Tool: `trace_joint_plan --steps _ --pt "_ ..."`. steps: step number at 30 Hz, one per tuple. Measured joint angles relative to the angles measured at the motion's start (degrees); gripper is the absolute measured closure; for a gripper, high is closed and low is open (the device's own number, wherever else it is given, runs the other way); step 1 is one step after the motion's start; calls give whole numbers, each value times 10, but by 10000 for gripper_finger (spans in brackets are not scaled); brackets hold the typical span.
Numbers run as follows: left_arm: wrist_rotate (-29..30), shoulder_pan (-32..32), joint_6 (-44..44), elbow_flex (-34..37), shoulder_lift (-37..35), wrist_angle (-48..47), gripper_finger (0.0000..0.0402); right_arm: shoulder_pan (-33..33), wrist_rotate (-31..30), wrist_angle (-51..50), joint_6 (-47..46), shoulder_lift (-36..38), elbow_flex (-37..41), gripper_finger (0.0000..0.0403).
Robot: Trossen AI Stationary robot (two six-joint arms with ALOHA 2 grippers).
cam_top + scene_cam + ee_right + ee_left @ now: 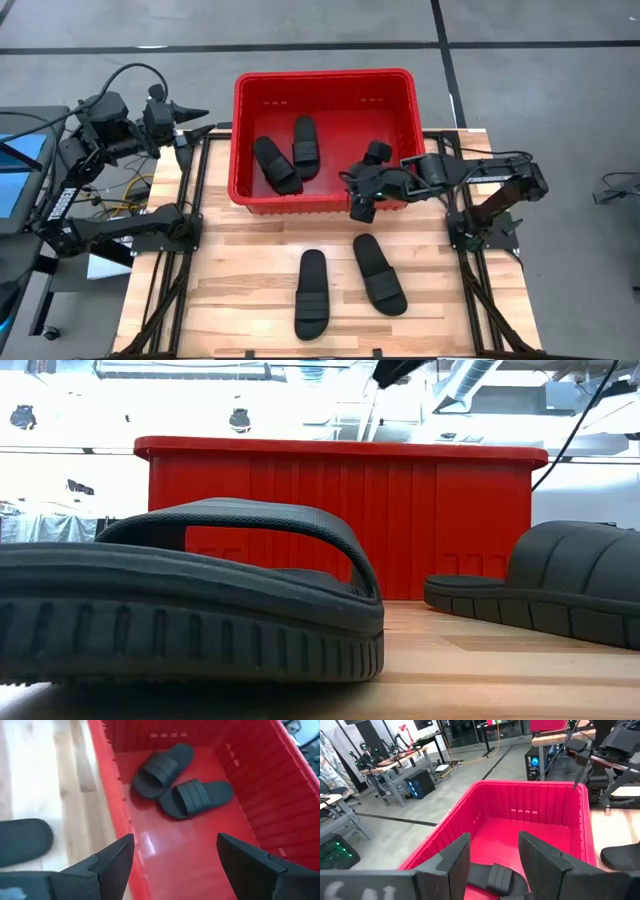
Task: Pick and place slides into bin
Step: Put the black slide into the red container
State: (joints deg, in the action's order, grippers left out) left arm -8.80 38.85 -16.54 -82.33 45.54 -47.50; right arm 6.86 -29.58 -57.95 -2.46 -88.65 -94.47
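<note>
The red bin (410, 100) stands at the table's far middle. Two black slides (277, 164) (306, 146) lie on its bottom; they also show in the right wrist view (162, 769) (196, 797). Two more slides (312, 292) (379, 273) lie soles down on the table in front of the bin. My right gripper (360, 200) is open and empty above the bin's near wall (112, 790). My left gripper (205, 118) is open and empty at the bin's left side, off the table's far left.
The wooden table (230, 300) has bare room at its near left and around the two slides. Black frame rails (190, 240) run along both sides. In the low view the near slide (190, 610) fills the foreground, with the bin (340, 520) behind it.
</note>
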Motion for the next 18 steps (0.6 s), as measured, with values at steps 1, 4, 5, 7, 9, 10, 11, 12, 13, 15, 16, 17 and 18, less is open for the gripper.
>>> trace_joint_plan --steps 1,4,5,7,9,10,11,12,13,15,16,17,18 --pt "-2 0 1 0 2 -1 244 -3 -1 -8 0 -3 0 127" --pt "-9 0 11 0 12 -3 244 -11 0 -50 0 -8 1 127" --pt "-9 0 12 0 15 -6 244 -13 0 -59 -1 -9 0 127" --pt "-9 0 12 0 20 -14 244 -14 0 -83 0 -11 1 127" --pt "-11 0 13 0 28 -21 244 -13 2 -84 -1 -11 1 127" --pt "-11 0 12 0 33 -22 244 -12 10 -87 0 -11 1 127" --pt "-11 0 13 0 38 -21 244 -12 24 -91 -1 -12 1 127" --pt "-11 0 18 0 44 -21 244 -13 40 -97 -4 -12 1 127" --pt "-10 0 25 0 51 -21 244 -13 54 -102 -7 -12 1 127" --pt "-15 0 43 0 65 -23 244 -12 69 -112 -20 -12 1 127" --pt "-24 0 46 0 71 -27 244 -10 71 -114 -26 -12 1 127" --pt "-39 0 45 1 76 -33 244 -7 70 -117 -30 -12 1 127" --pt "-55 -2 42 2 76 -35 244 -3 69 -117 -31 -12 1 127"
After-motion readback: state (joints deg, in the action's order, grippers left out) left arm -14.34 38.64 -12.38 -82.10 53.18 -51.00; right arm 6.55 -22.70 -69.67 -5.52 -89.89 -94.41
